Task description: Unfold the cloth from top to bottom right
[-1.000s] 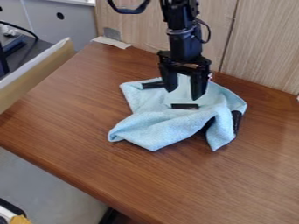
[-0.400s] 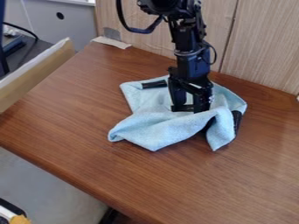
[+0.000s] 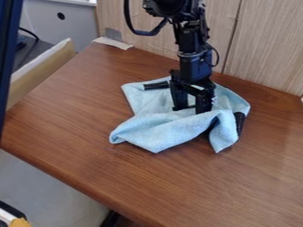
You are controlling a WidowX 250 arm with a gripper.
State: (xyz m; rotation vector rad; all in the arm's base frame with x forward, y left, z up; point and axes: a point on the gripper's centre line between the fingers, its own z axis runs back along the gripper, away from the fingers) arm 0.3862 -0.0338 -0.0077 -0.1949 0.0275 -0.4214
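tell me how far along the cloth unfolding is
Not far, it seems: the light blue fabric cloth lies rumpled, its near side folded over. In hand: the black two-finger hand is down at the cloth's middle, fingers apart, with no fold visibly lifted. Left: opening the folds toward the bottom right.

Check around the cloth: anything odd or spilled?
The blue cloth is rumpled, with a black strip on its upper left in view and a dark piece by its right edge. Both look odd there; I can't tell what they are. No visible spill.
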